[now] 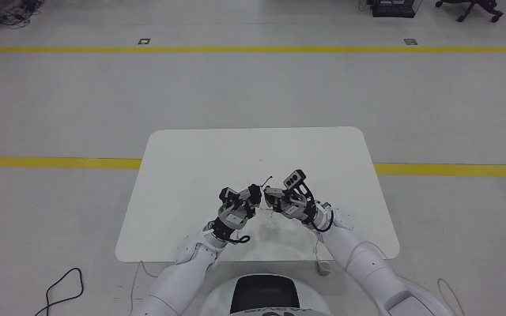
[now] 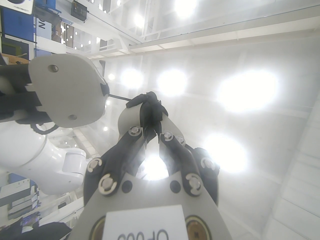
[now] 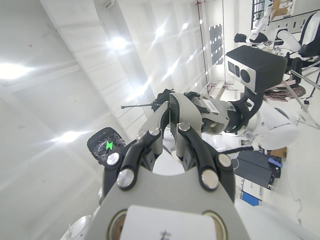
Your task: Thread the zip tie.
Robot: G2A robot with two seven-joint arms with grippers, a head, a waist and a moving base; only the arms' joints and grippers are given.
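Both grippers are held close together above the near part of the white table (image 1: 237, 154), tips almost touching. A thin black zip tie (image 1: 266, 181) runs between them, its free end sticking out toward the far side. My left gripper (image 2: 150, 106) is shut on the black bunched end of the zip tie (image 2: 150, 101); a thin strap sticks out from there to a free end. My right gripper (image 3: 168, 109) is shut on the zip tie (image 3: 136, 106), whose narrow tail pokes out past the fingertips. In the top view the left gripper (image 1: 251, 197) sits left of the right gripper (image 1: 273, 199).
The tabletop around and beyond the grippers is bare white surface. Its near edge lies just under the forearms. Yellow floor lines run past the table on both sides.
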